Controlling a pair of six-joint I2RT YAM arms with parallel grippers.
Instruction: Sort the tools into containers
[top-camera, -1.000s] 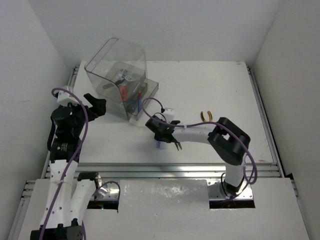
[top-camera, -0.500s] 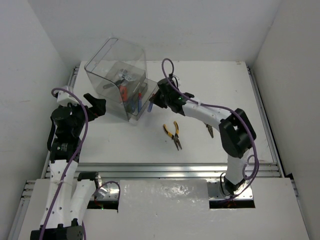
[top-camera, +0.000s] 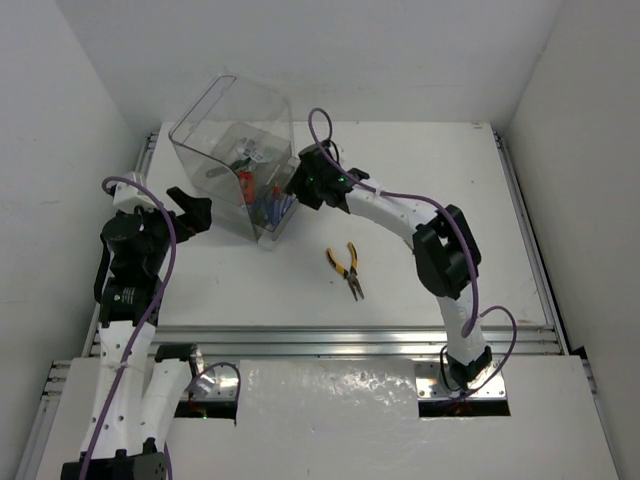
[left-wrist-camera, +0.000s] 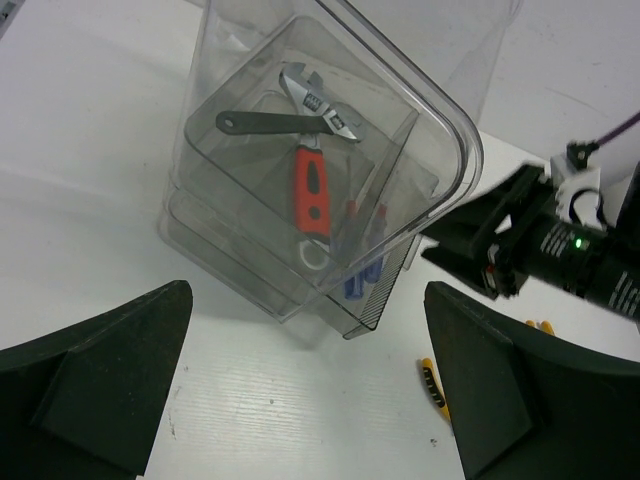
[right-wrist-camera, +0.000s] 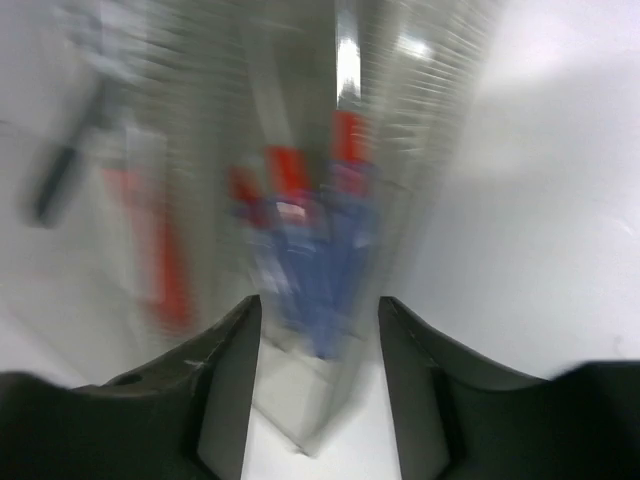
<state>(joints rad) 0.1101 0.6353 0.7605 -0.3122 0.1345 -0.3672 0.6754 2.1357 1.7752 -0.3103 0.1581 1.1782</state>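
Left wrist view: left pincer (left-wrist-camera: 303, 330) open, facing the box (left-wrist-camera: 215, 215). Right pincer (right-wrist-camera: 318, 310) at the box; about half open.

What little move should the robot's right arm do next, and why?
Probably pull the right end effector back from the clear box: its fingers look open and empty, screwdrivers already sit inside, and yellow pliers lie loose on the table.

Box (left-wrist-camera: 240, 250): clear, smoky grey tint. Adjustable wrench (left-wrist-camera: 313, 190): silver head, red handle. Second wrench (left-wrist-camera: 262, 121): black. Screwdrivers (left-wrist-camera: 362, 272): blue and red handles. Pliers (top-camera: 347, 268), centre of top view: yellow-orange grips, dark nose. Table (top-camera: 430, 170): plain white.
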